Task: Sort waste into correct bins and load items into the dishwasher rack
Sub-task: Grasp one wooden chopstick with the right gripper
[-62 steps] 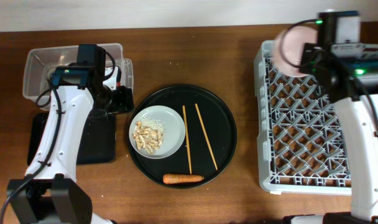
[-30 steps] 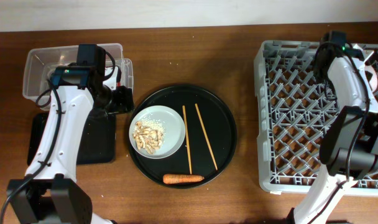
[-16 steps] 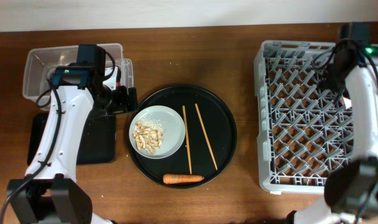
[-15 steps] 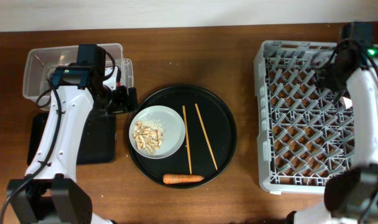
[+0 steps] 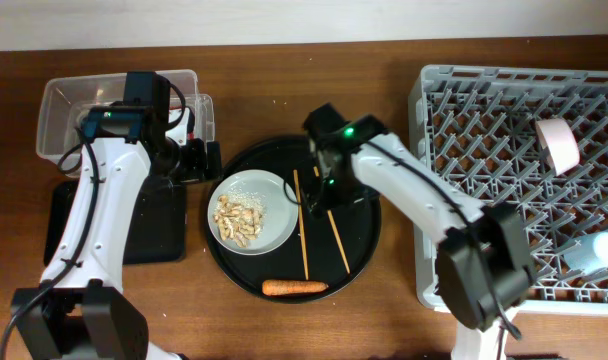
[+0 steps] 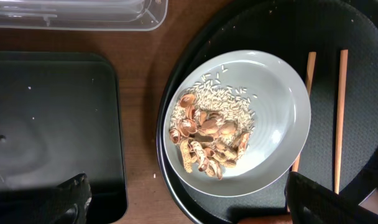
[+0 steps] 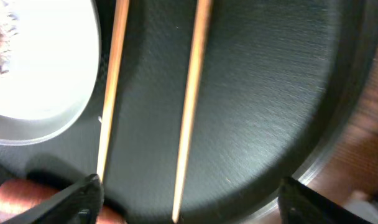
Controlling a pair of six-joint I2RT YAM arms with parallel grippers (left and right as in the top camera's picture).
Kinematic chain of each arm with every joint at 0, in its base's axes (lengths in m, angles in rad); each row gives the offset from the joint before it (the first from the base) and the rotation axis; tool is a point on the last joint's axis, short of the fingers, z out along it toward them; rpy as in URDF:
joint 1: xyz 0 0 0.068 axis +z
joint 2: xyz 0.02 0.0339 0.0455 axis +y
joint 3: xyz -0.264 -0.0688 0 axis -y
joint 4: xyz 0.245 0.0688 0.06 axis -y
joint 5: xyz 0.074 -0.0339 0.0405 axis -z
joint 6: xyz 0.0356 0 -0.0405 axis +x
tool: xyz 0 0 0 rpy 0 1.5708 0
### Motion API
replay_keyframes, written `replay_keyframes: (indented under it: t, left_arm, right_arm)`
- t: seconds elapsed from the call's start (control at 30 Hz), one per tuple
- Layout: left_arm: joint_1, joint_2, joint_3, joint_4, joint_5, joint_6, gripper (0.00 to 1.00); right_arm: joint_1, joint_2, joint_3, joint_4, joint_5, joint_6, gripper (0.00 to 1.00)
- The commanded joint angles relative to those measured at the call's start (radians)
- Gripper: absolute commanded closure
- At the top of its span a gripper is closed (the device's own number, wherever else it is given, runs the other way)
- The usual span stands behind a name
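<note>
Overhead: the left gripper hangs between the clear tub and the round black tray, just far-left of the plate. The black rectangular tray lies on the near side of the tub, partly under the left arm. The plate sits in the left part of the round tray and carries the food scraps. The two chopsticks lie to its right. The carrot lies at the tray's near edge. The right gripper is over the chopsticks' far halves. In the rack on the right, the bowl stands on edge at the far right, with the cup nearer.

Left wrist: the fingers are spread wide with nothing between them, above the plate. Rice grains lie beside the scraps.

Right wrist: the fingers are spread wide, one on each side of the chopsticks and touching neither. The carrot's end shows by the left finger.
</note>
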Motion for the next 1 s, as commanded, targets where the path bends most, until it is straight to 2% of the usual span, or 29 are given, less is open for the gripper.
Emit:
replay_keyframes:
  t: [0.0,0.13,0.2,0.3,0.43,0.5,0.6,0.67,0.8,0.9,0.97]
  left_arm:
    - [0.0,-0.022,0.007,-0.003,-0.004,0.002,0.01]
    - [0.0,-0.022,0.007,-0.003,-0.004,0.001,0.01]
    - [0.0,-0.022,0.007,-0.003,-0.004,0.001,0.01]
    - [0.0,-0.022,0.007,-0.004,-0.004,0.001,0.01]
    - [0.0,-0.022,0.007,-0.003,-0.004,0.002,0.01]
    - [0.0,-0.022,0.007,-0.004,-0.004,0.002,0.01]
    - [0.0,-0.022,0.007,-0.003,-0.004,0.001,0.01]
    - [0.0,-0.022,0.007,-0.003,-0.003,0.001,0.01]
    - [0.0,-0.022,0.007,-0.003,-0.003,0.001,0.01]
    - [0.0,-0.022,0.007,-0.004,-0.003,0.001,0.01]
    - [0.0,-0.022,0.007,-0.004,-0.003,0.001,0.01]
  right_arm:
    - [0.035,0.076,-0.009,0.018,0.003,0.043,0.15]
    - [0.039,0.113,-0.053,0.066,0.01,0.064,0.2]
    - [0.039,0.113,-0.095,0.111,0.01,0.064,0.28]
    - [0.039,0.114,-0.171,0.178,0.011,0.064,0.36]
    - [0.039,0.114,-0.211,0.209,0.017,0.064,0.69]
    - [0.039,0.114,-0.211,0.206,0.05,0.119,0.82]
    - [0.039,0.114,-0.21,0.197,0.098,0.169,0.96]
    - [0.037,0.1,-0.21,0.197,0.098,0.169,0.96]
    - [0.024,-0.037,-0.179,0.158,0.135,0.169,0.96]
    - [-0.047,-0.195,-0.117,0.068,0.162,0.134,0.96]
    - [-0.164,-0.324,-0.113,0.014,0.161,0.127,0.96]
